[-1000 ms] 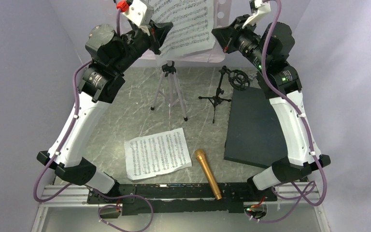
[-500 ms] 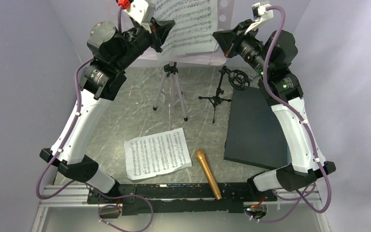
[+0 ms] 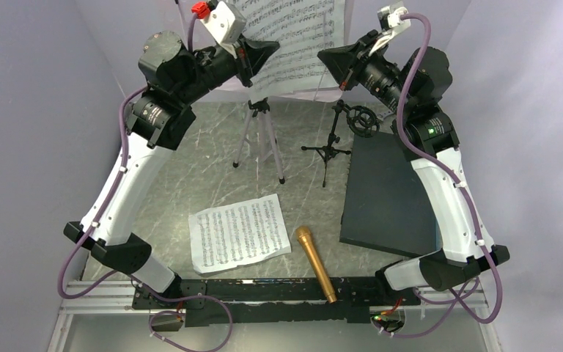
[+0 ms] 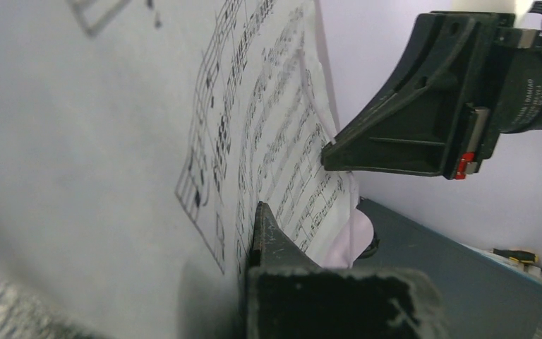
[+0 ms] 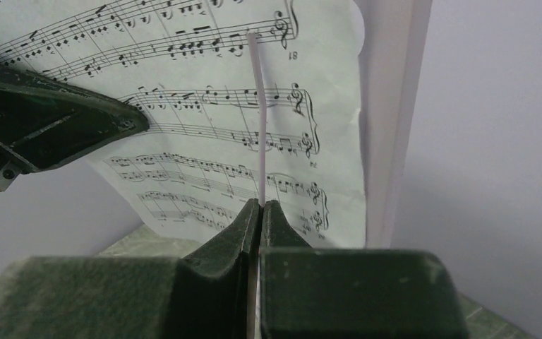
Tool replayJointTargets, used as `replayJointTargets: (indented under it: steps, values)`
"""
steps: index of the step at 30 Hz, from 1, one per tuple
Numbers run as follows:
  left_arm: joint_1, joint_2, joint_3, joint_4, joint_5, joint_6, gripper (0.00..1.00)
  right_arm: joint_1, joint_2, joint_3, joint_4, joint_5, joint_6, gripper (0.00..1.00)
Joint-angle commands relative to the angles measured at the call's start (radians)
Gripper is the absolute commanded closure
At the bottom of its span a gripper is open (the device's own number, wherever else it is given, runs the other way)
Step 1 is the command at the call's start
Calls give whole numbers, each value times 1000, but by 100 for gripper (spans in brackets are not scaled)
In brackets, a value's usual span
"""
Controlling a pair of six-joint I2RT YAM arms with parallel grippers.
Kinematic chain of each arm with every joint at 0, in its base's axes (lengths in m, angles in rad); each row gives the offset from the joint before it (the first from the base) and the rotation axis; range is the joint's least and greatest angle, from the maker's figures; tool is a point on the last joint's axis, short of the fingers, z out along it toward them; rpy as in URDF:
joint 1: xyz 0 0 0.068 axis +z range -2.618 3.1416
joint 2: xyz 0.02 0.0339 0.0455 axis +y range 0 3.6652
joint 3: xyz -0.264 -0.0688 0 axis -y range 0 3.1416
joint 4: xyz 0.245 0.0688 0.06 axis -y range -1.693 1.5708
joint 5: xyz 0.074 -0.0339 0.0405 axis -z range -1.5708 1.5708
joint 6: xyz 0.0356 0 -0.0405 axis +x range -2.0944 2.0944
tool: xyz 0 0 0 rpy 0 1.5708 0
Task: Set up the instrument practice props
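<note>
Step in hand: seating first sheet (image 3: 293,37) on music stand (image 3: 260,139), far end of bench (image 3: 190,169). Left hand (image 3: 275,49) clenched on sheet's left edge. Right hand (image 3: 322,54) clenched on stand's thin lilac strip. Next, likely: gentle release, then second sheet (image 3: 240,233), flat near front.
</note>
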Motion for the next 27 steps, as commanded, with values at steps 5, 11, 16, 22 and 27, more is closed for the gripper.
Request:
replayJointTargets:
  steps: [5,11,16,22,27]
  values:
    - [2,34,41,50,97,6,97,-1,-30,-6,79,-72,-13,100]
    - [2,61,59,69,85,-17,91,0,-30,-5,78,-86,-7,100]
    - [3,40,18,99,58,-14,81,1,-39,-22,82,-80,-5,100]
    - [2,-16,-61,125,8,-7,54,1,-43,-35,88,-75,-1,100]
    - [2,-107,-196,198,-33,-9,55,0,-39,-23,74,-61,-9,100]
